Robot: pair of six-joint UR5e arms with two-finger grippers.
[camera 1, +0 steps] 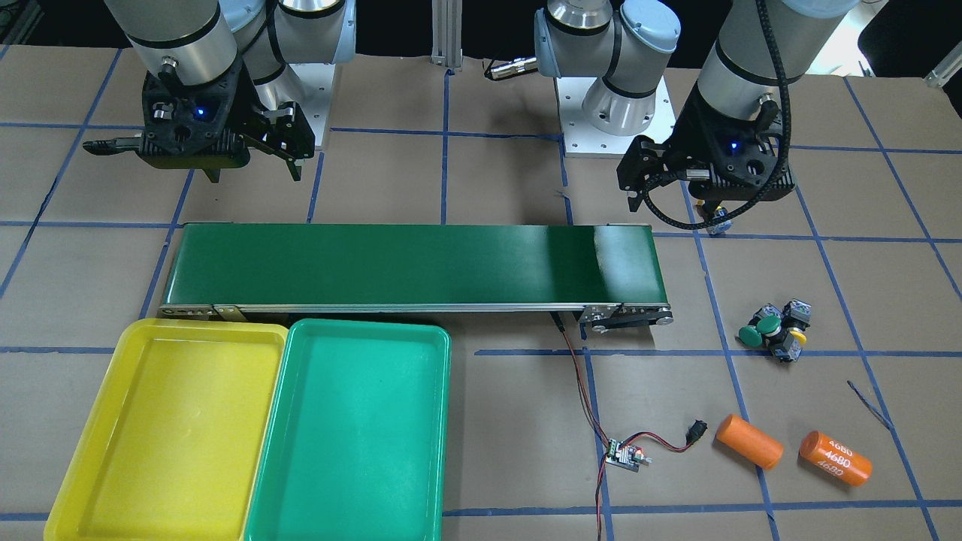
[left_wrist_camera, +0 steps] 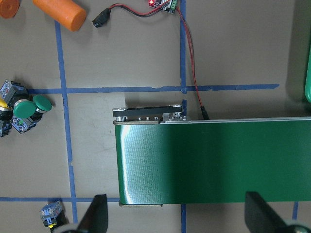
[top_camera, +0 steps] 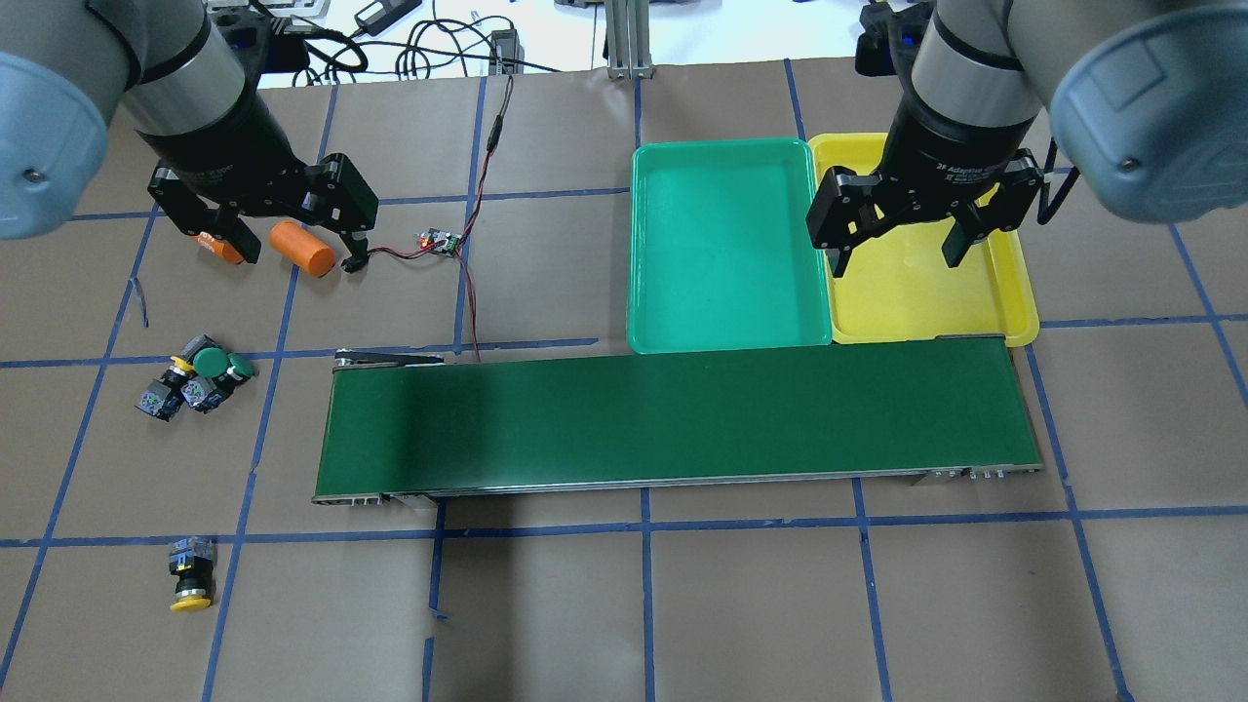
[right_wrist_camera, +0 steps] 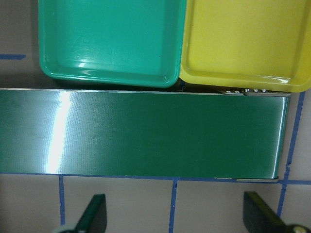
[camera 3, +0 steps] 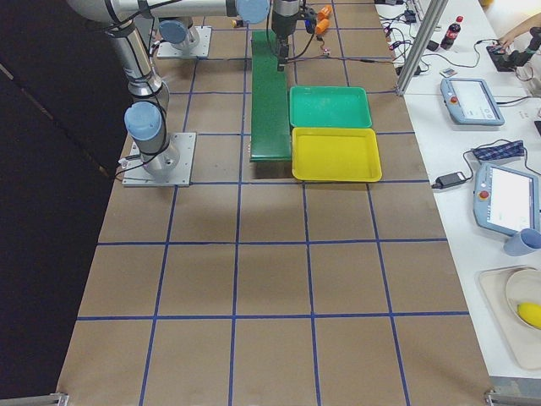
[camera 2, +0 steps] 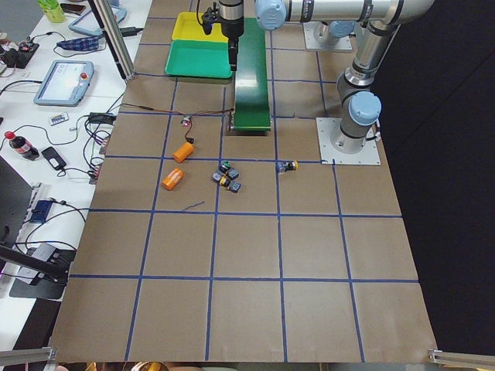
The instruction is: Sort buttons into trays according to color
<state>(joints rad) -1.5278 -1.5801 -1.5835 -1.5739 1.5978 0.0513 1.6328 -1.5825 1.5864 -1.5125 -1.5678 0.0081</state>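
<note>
Left of overhead frame: three black-bodied, yellow- and green-capped push buttons (top_camera: 195, 380) touch in a clump; fourth button (top_camera: 188, 575) lies apart, lower left. Spread and empty: left pincer (top_camera: 297, 258), right pincer (top_camera: 897, 263). Risk: clump grasp nips two colours.

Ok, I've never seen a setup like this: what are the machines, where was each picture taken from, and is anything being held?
Two robot arms stand at a table marked with blue tape. Four pictures come from fixed cameras: one across the table, one above the robot's shoulders, one at each table end. The other two come from cameras on the wrists. The left claw and right claw are both open and hold nothing. On the table lie a green conveyor belt, a yellow tray and a teal tray side by side, three buttons in a cluster, a fourth button apart, two orange cylinders, and a small circuit board with red wires.
</note>
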